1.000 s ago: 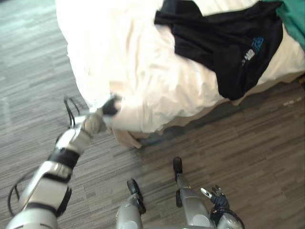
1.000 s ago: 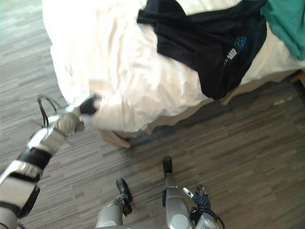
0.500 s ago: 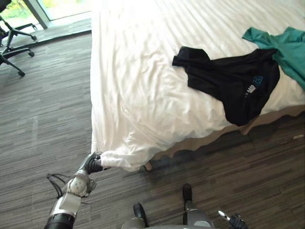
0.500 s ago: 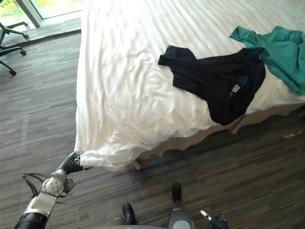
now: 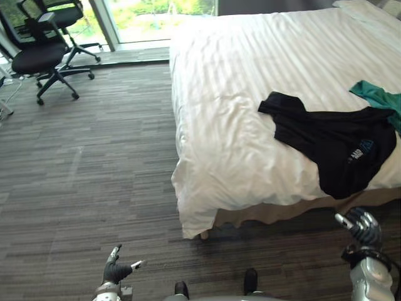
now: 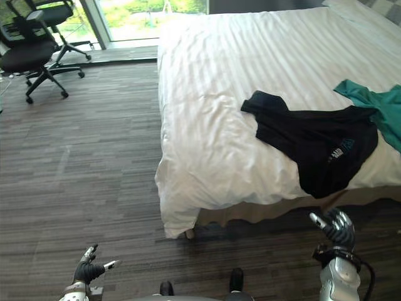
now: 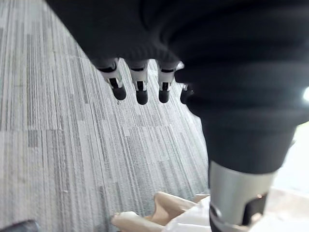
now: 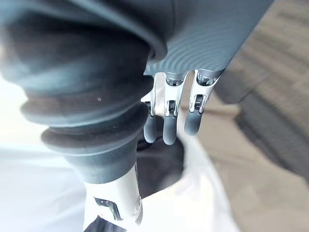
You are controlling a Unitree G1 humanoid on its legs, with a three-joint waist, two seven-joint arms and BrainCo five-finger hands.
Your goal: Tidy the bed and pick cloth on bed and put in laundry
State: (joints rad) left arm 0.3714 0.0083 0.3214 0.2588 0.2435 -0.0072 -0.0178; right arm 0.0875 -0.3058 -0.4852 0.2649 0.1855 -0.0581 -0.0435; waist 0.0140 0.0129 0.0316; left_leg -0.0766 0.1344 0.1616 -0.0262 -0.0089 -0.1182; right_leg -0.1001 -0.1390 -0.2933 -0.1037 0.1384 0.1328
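hovering the left hand [image 5: 116, 271] low over the grey plank floor [image 5: 88, 182], well apart from the near corner of the bed [image 5: 250, 69]. letting its fingers [image 7: 141, 92] hang loose and spread, gripping nothing. catching, past those fingers in the left wrist view, a pale bed leg [image 7: 161, 211] with white cover just beside it.

holding the right hand [image 5: 361, 227] up near the foot edge of the bed, just below the hanging end of the black cloth [image 5: 332, 147] and not touching it. letting its fingers [image 8: 169, 121] hang relaxed and nearly straight, closing on nothing. showing, past them in the right wrist view, dark fabric against white.

finding the black cloth lying spread on the white sheet at the near right part of the bed, draping one end over the foot edge. finding a green cloth [image 5: 382, 99] lying further right on the bed, meeting the black cloth's far side at the edge of the head views.

noting the white cover drooping at the near left corner of the bed, bunching down almost to the floor.

noting a black office chair [image 5: 41, 59] standing on the floor well apart from the bed, near the bright window [image 5: 150, 12].
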